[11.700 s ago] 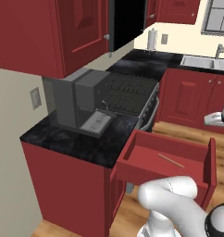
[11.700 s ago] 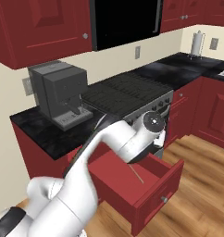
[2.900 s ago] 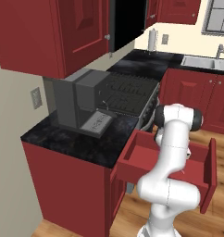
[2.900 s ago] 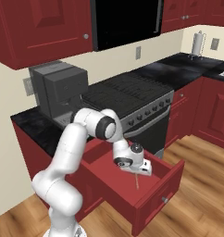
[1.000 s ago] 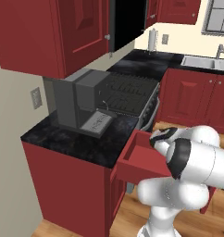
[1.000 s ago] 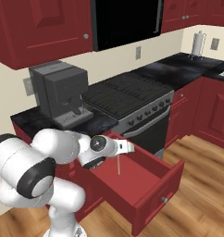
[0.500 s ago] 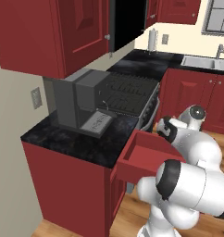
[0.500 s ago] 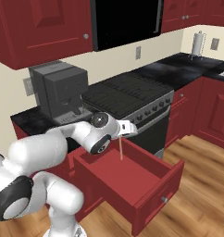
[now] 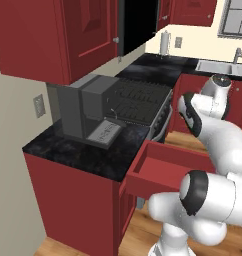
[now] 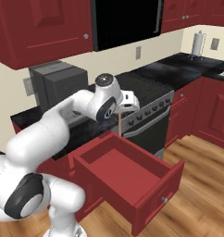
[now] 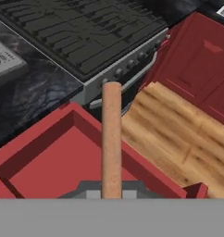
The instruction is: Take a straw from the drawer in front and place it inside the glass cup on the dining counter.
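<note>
One straw [image 11: 111,139] is hanging from my pincer [image 10: 121,110], which is clamped on its top end; its long axis is pointing straight down over the open drawer [image 10: 132,178]. I am seeing no cup from here.

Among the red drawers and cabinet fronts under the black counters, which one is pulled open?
The drawer below the straw, left of the stove. It juts over the wooden floor, interior exposed; the other fronts sit flush.

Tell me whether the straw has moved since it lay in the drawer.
Yes. The straw has been lifted out of the drawer; it now hangs upright from the gripper, above the drawer's back edge, before the stove.
</note>
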